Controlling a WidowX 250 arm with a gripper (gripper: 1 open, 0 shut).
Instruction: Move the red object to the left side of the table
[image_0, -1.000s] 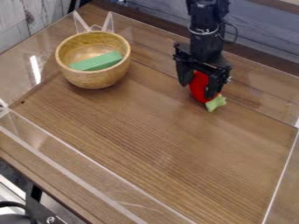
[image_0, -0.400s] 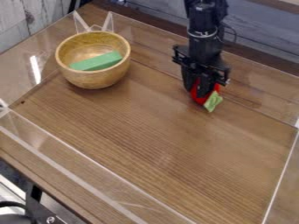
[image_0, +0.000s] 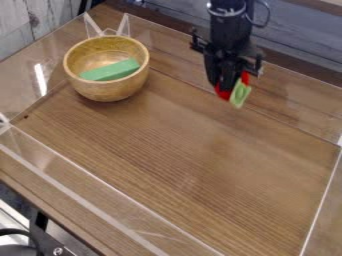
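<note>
A: What does the red object look like?

B: Small, rounded and glossy red, with a light-green leafy end poking out low and to the right; it is far smaller than the tan wooden bowl at the far left, which holds a flat green block.

A: And where is it?

B: Clamped between the black fingers of the gripper, which points steeply down; the jaws are closed on it; it hangs clear of the table, toward the far right part of the brown wood-grain top, well apart from the bowl.

A: What can't you make out?

B: Most of the fruit's red body sits behind the fingers, so only a strip of red and the green tip show; its full outline is hidden; whether both pads press it evenly I cannot tell; the arm is cut off by the top edge; the picture is small and soft, so the fruit's surface detail is lost; the clear acrylic walls show mainly as pale edges and glare; the near left corner runs out of view, with dark, unclear shapes below it.
</note>
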